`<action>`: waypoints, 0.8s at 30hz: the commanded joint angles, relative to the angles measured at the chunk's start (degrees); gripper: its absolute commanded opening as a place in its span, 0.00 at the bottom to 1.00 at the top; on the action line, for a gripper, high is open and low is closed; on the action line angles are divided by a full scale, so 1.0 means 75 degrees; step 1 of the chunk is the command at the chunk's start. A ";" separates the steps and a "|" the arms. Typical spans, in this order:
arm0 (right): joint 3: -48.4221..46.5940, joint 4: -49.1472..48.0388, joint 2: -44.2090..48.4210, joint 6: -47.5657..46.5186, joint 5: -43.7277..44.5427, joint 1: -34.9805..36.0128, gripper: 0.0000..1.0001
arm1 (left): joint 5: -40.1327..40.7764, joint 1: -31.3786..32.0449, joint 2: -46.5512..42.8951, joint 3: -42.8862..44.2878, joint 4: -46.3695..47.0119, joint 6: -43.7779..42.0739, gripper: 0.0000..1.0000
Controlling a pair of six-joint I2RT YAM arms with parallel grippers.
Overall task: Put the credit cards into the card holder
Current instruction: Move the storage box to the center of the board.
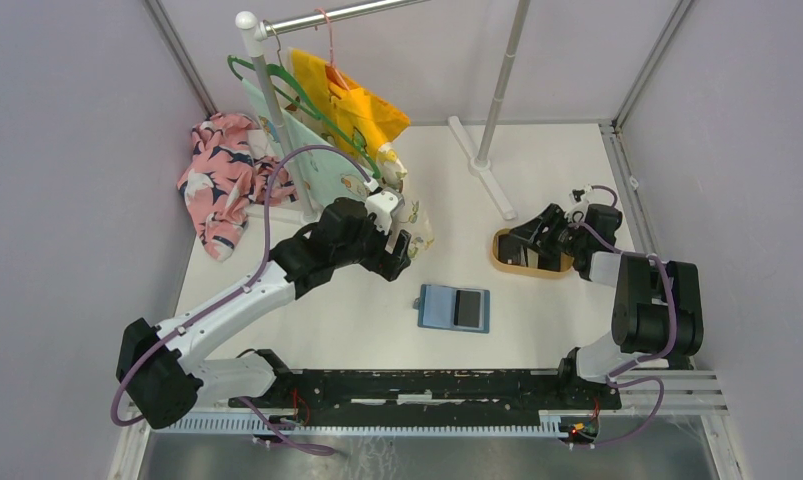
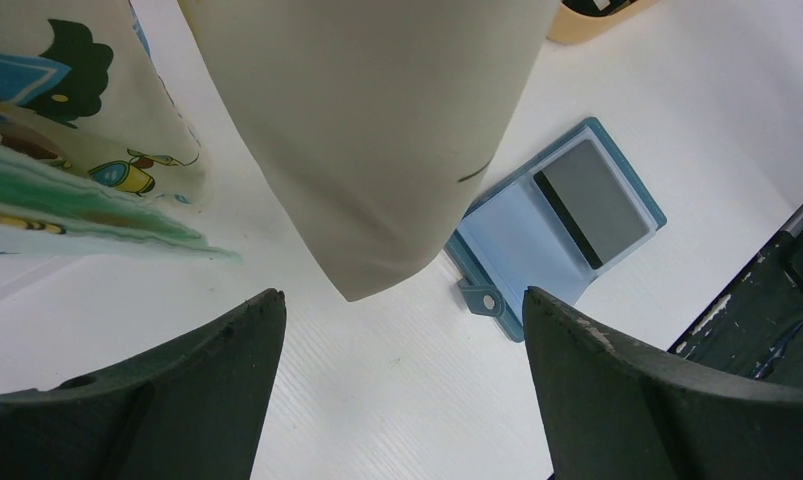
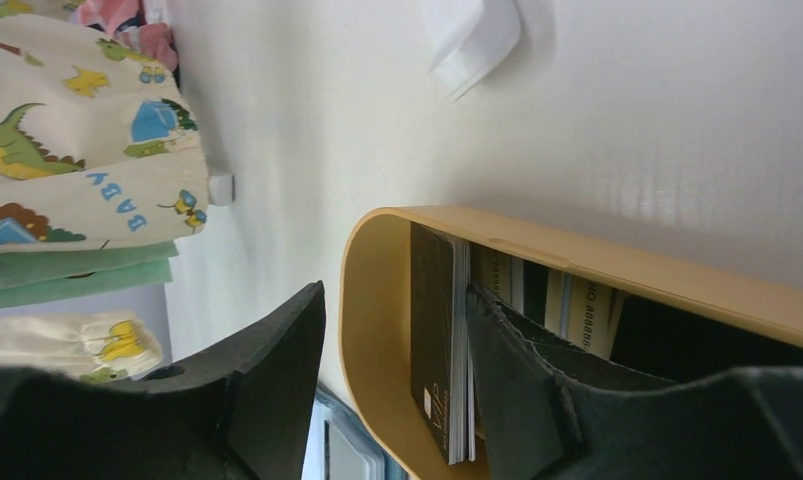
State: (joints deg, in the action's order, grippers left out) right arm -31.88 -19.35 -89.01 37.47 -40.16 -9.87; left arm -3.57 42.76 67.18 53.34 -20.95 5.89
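The teal-blue card holder (image 1: 439, 306) lies open on the white table, with one dark card (image 1: 469, 308) on its right half. It also shows in the left wrist view (image 2: 507, 245), with the card (image 2: 595, 200) in its slot. A stack of dark credit cards (image 3: 437, 350) stands on edge inside the tan oval tray (image 1: 505, 262). My right gripper (image 1: 539, 240) is open at the tray. In the right wrist view (image 3: 395, 292) one finger is outside the tray wall and the other is inside, just right of the stack. My left gripper (image 2: 402, 310) is open and empty above the table, left of the holder.
Baby clothes hang on a rack (image 1: 267, 90) at the back left; one cream garment (image 2: 377, 130) hangs right in front of my left gripper. A pink floral cloth (image 1: 217, 180) lies by the left wall. A second rack foot (image 1: 482, 165) stands behind the tray.
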 commanded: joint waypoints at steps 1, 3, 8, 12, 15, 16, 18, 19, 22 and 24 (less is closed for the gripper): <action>0.0121 -0.0942 0.0214 0.0472 -0.0774 0.0050 0.58 | -0.0162 -0.0053 0.0031 0.0200 0.0192 -0.0388 0.93; 0.0148 -0.1042 0.0231 0.0531 -0.0881 0.0050 0.57 | -0.0178 -0.0056 0.0031 0.0200 0.0194 -0.0388 0.93; 0.0126 -0.1076 0.0066 0.0524 -0.1081 0.0157 0.54 | -0.0200 -0.0056 0.0026 0.0212 0.0186 -0.0387 0.93; 0.0067 -0.1030 -0.0101 0.0458 -0.1195 0.0391 0.53 | -0.0215 -0.0049 0.0043 0.0224 0.0170 -0.0377 0.93; 0.0023 -0.0947 -0.0219 0.0374 -0.1167 0.0495 0.52 | -0.0215 -0.0050 0.0054 0.0224 0.0171 -0.0377 0.93; 0.0003 -0.0877 -0.0248 0.0293 -0.1125 0.0495 0.52 | -0.0206 -0.0056 0.0064 0.0224 0.0169 -0.0381 0.93; -0.0027 -0.0739 -0.0257 0.0186 -0.1056 0.0495 0.52 | -0.0203 -0.0061 0.0074 0.0232 0.0168 -0.0378 0.93; -0.0027 -0.0736 -0.0271 0.0210 -0.1074 0.0495 0.52 | -0.0203 -0.0066 0.0093 0.0235 0.0158 -0.0380 0.93; 0.0044 -0.1034 -0.0393 0.0471 -0.1341 0.0518 0.48 | -0.0237 -0.0075 0.0122 0.0241 0.0157 -0.0376 0.93; 0.0112 -0.1325 -0.0479 0.0684 -0.1552 0.0562 0.43 | -0.0249 -0.0077 0.0146 0.0247 0.0157 -0.0375 0.93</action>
State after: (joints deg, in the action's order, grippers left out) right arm -31.05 -24.97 -91.61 40.36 -47.70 -6.37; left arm -3.79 42.57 67.90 53.34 -20.95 5.89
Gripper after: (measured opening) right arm 0.457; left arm 0.928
